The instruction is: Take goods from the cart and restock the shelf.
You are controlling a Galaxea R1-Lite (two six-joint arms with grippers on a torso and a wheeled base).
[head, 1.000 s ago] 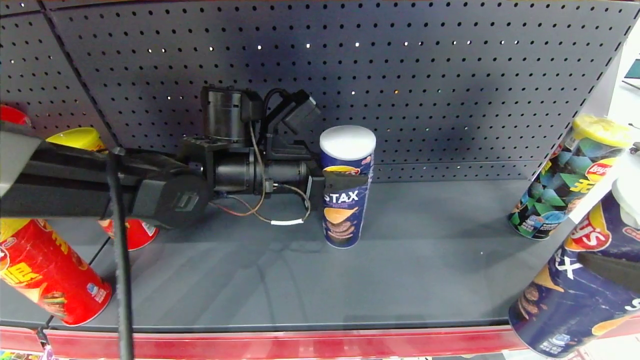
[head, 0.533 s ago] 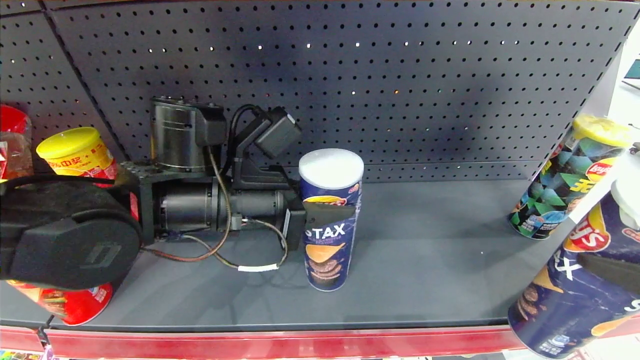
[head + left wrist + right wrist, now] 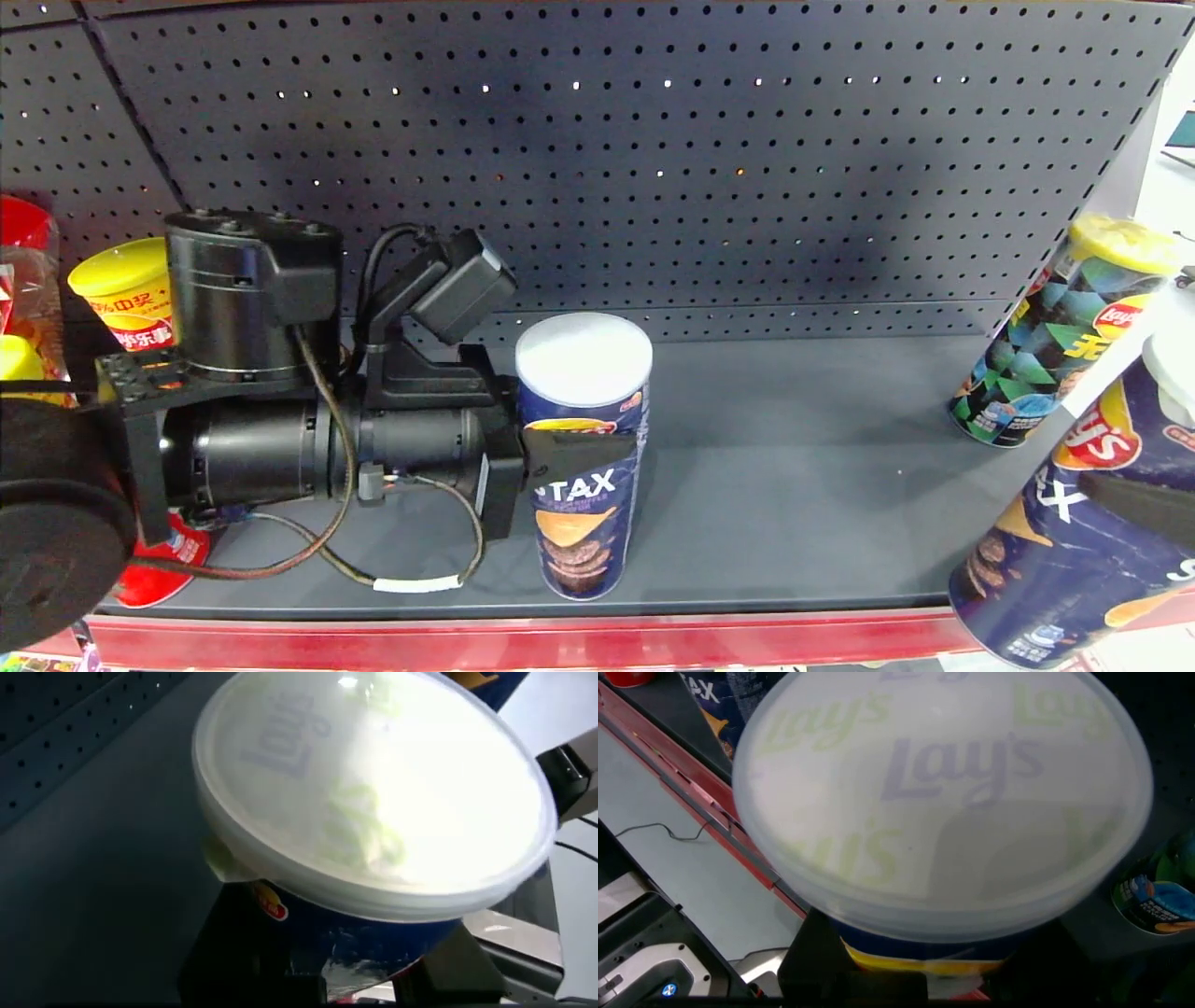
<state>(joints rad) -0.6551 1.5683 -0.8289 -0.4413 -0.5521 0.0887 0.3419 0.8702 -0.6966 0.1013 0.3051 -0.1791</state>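
A blue chips can (image 3: pixel 581 523) with a white lid (image 3: pixel 374 793) stands upright near the front edge of the dark shelf (image 3: pixel 803 504). My left gripper (image 3: pixel 581 453) is shut on its upper half, reaching in from the left. Whether the can's base rests on the shelf I cannot tell. At the lower right, in front of the shelf edge, my right gripper (image 3: pixel 1125 518) is shut on a second blue chips can (image 3: pixel 1055 560), which is tilted. Its white lid (image 3: pixel 943 803) faces the right wrist camera.
Red cans (image 3: pixel 154 583) and a yellow-lidded can (image 3: pixel 126 289) stand at the left behind the arm. A multicoloured can with a yellow lid (image 3: pixel 1055 345) stands at the shelf's right. A pegboard (image 3: pixel 653 140) backs the shelf; a red strip (image 3: pixel 523 639) runs along its front. Bare shelf lies between.
My left arm has drawn the blue can from the back middle of the shelf toward the front edge and a little to the left. The right arm and its can have kept still.
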